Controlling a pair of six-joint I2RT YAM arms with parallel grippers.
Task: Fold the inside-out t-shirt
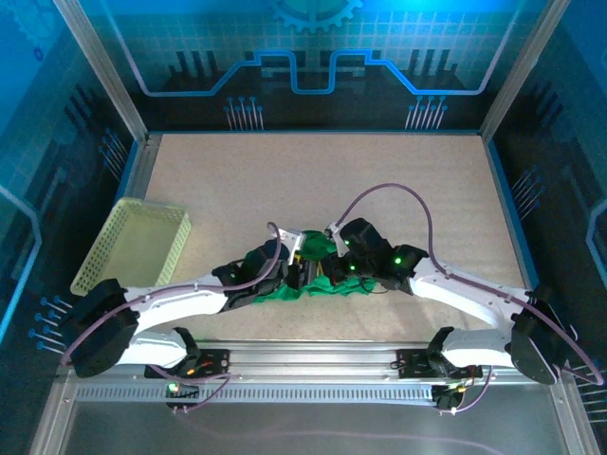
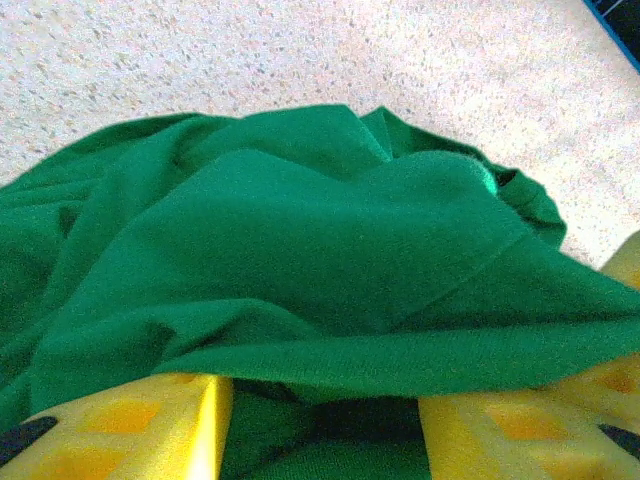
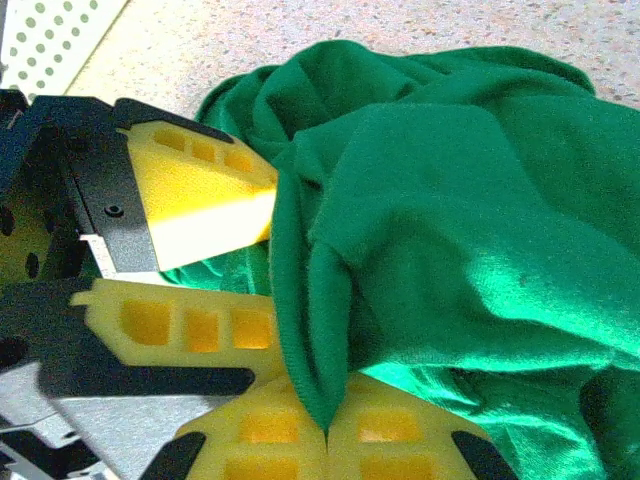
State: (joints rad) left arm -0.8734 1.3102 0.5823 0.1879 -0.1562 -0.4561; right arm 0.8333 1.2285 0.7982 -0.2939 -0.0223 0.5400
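The inside-out t-shirt (image 1: 285,292) lies bunched in a green heap near the table's front middle, between both arms. My right gripper (image 3: 326,432) is shut on a narrow fold of the shirt (image 3: 470,200), which rises from between its yellow fingertips. My left gripper (image 2: 325,435) is open; its yellow fingers (image 2: 130,430) stand well apart, with the shirt (image 2: 300,230) draped over them and loose cloth in the gap. From the right wrist the left gripper's fingers (image 3: 200,190) sit just left of the pinched fold. Seen from above, the left gripper (image 1: 296,267) and right gripper (image 1: 330,268) almost meet over the heap.
A pale yellow-green perforated basket (image 1: 137,245) stands at the table's left edge, and its corner (image 3: 50,40) appears in the right wrist view. Speckled beige tabletop (image 1: 313,180) stretches behind the heap. A metal rail (image 1: 313,355) runs along the near edge.
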